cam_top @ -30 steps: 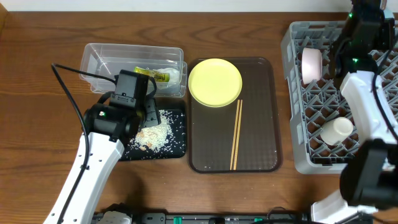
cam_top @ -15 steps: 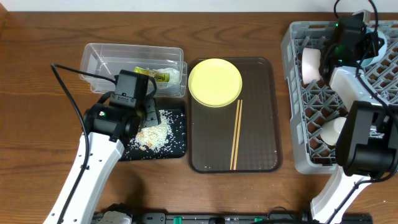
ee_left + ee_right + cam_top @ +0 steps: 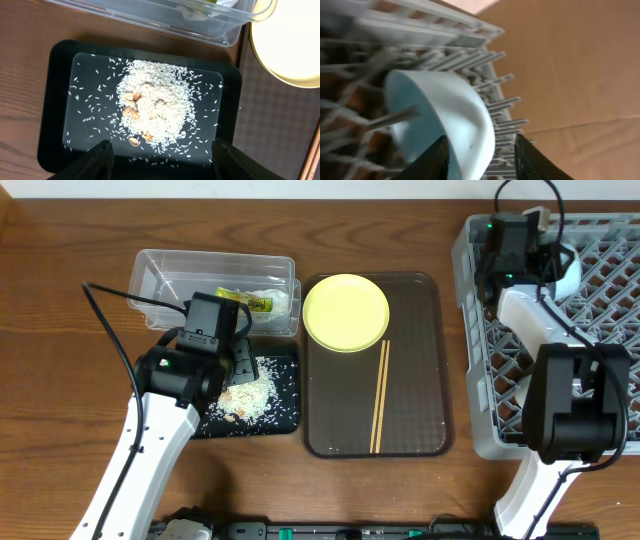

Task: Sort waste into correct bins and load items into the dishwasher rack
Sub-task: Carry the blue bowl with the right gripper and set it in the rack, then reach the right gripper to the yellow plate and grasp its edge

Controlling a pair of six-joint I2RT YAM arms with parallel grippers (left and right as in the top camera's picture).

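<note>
Round light-blue bowl (image 3: 445, 110) being set in the large grey lattice dishwasher rack (image 3: 600, 290); plate and chopsticks not yet loaded.

Nearest, the left gripper (image 3: 162, 162) hovers spread and empty over the shallow black rectangular tray (image 3: 47, 100), where loose white rice scraps (image 3: 160, 110) lie heaped. Beyond, on the brown serving tray (image 3: 420, 410), are thin wooden chopsticks (image 3: 379, 395) and a round yellow plate (image 3: 345, 312). Farthest, at the rack's back edge, the right gripper (image 3: 482, 160) straddles the bowl's rim, jaws apart and unclamped. The next move probably means backing off, then taking the plate by its edge.
</note>
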